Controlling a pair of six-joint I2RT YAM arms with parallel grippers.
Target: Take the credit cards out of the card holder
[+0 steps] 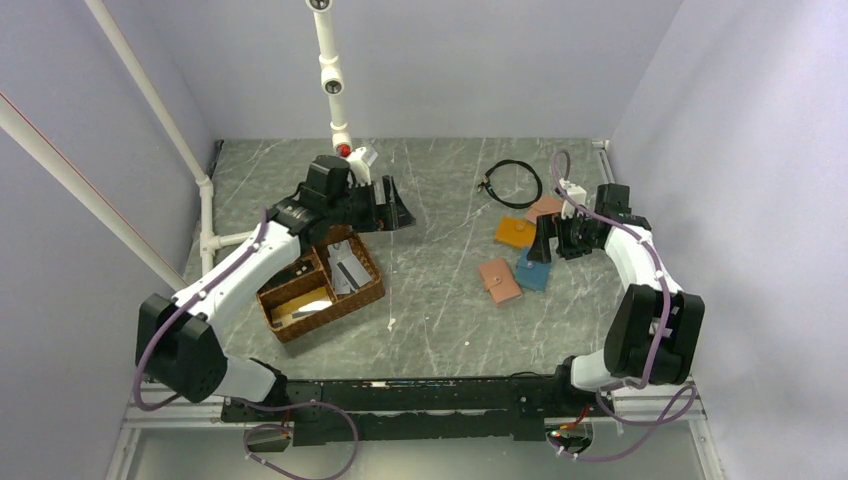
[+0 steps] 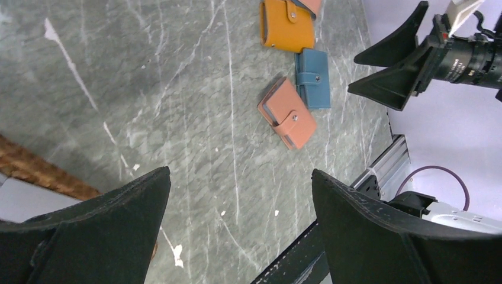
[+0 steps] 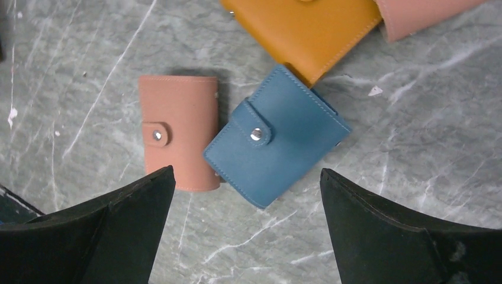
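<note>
The salmon-pink card holder (image 1: 499,281) lies snapped shut on the marble table, right of centre. It also shows in the left wrist view (image 2: 287,113) and the right wrist view (image 3: 177,130). The credit cards are hidden inside it. My right gripper (image 1: 543,243) hovers open just right of it, above the teal wallet, with nothing between its fingers (image 3: 245,177). My left gripper (image 1: 398,210) hangs open and empty (image 2: 240,177) over the table's middle, well left of the holder.
A teal-blue wallet (image 1: 533,270) touches the holder's right side. An orange wallet (image 1: 515,232) and another pink one (image 1: 545,208) lie behind it, and a black cable loop (image 1: 511,183) farther back. A wicker basket (image 1: 372,291) with grey flat pieces stands at the left.
</note>
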